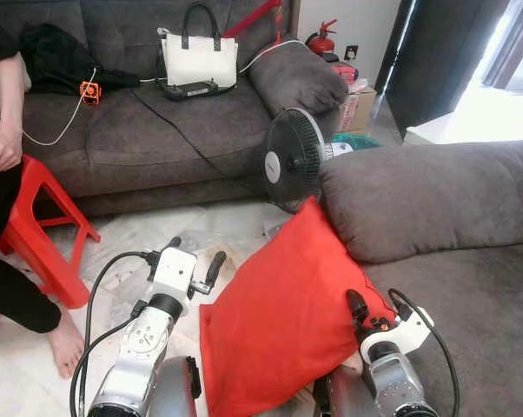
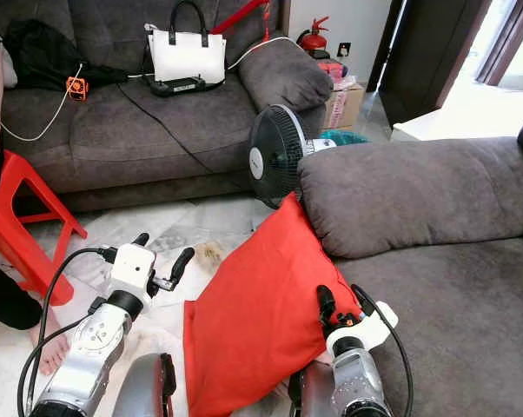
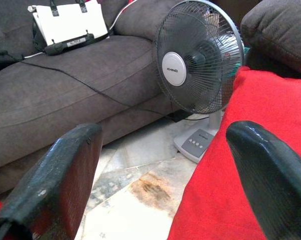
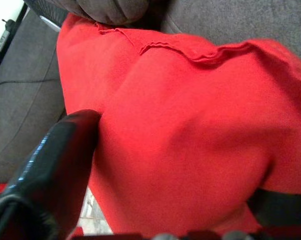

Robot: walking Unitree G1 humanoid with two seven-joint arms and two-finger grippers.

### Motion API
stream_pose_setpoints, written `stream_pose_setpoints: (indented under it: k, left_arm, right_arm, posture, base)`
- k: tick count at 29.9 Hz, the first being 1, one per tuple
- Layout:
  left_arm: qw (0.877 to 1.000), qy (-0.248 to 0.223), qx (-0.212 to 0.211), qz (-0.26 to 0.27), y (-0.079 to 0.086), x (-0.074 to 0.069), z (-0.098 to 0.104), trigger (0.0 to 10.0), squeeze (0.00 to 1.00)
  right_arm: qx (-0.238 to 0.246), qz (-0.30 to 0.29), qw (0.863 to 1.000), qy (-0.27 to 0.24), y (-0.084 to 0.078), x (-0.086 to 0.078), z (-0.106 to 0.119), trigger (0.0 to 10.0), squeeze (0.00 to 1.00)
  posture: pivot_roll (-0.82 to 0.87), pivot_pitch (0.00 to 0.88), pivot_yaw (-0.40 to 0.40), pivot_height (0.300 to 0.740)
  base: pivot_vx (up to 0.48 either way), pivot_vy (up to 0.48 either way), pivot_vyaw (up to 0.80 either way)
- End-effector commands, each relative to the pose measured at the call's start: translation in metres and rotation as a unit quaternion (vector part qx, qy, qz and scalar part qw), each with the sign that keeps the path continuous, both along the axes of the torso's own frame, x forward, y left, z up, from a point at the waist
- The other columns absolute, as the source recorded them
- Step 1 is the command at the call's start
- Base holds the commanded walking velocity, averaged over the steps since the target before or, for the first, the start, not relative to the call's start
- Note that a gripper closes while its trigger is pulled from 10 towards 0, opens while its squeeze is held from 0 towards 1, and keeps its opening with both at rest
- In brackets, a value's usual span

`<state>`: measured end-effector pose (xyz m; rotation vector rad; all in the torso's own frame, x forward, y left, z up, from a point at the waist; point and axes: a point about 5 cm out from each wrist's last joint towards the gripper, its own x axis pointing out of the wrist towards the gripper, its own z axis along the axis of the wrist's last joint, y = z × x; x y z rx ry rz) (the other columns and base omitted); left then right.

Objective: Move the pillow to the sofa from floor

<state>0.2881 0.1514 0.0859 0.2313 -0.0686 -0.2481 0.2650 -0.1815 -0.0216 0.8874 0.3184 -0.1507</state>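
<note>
Nearest the head camera are 2 silver arms, 1 at each side of 1 red pillow (image 1: 283,317). The pillow stands tilted on the pale tiled floor (image 1: 148,234), its upper corner leaning against the armrest of the near grey sofa (image 1: 435,195) and its lower edge at floor level between the arms.

The right gripper (image 4: 155,165) is at the pillow's right side, beside the near sofa's seat front. In the right wrist view the red fabric bulges between its 2 black fingers (image 4: 50,165), 1 on each face of the pillow, so it is clamped on the pillow. The right forearm rises steeply from below, wrist angled toward the pillow.

The left gripper (image 1: 195,259) is held above the floor just beside the pillow's left edge, not touching it as far as can be seen. Its 2 fingers (image 3: 60,175) stand wide apart with nothing between them; the left wrist view looks past them to the fan and the far sofa. The left forearm points forward and upward.

Also counted: 2 grey sofas, the far sofa (image 1: 157,130) carrying 1 white handbag (image 1: 199,56) and a black cable; 1 black table fan (image 1: 294,161) standing on the floor just behind the pillow; 1 red plastic stool (image 1: 40,230); 1 red fire extinguisher (image 1: 324,39); 1 person (image 1: 5,174) seated at the left, bare foot on the floor
</note>
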Motion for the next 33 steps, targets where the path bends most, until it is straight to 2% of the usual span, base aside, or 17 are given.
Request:
stream_pose_setpoints:
  k: [1, 23, 33]
  left_arm:
    - [1.0, -0.006, 0.007, -0.005, -0.0025, 0.0019, 0.0012, 10.0, 0.0]
    - [1.0, -0.005, 0.006, -0.002, -0.002, -0.0003, 0.0002, 10.0, 0.0]
    - [1.0, -0.005, 0.007, 0.001, -0.0011, 0.001, 0.0006, 10.0, 0.0]
  right_arm:
    - [0.007, 0.002, 1.0, -0.015, 0.0036, 0.0055, 0.0046, 0.0, 0.0]
    - [0.003, -0.004, 1.0, -0.024, -0.0017, -0.0009, 0.0017, 0.0, 0.0]
    - [-0.008, 0.016, 0.999, -0.027, 0.0019, -0.0009, 0.0017, 0.0, 0.0]
  posture:
    - [0.14, 0.0, -0.048, 0.538]
    - [0.13, 0.0, -0.054, 0.538]
    - [0.13, 0.0, -0.055, 0.538]
  base:
    - [0.0, 0.0, 0.0]
    - [0.0, 0.0, 0.0]
    - [0.0, 0.0, 0.0]
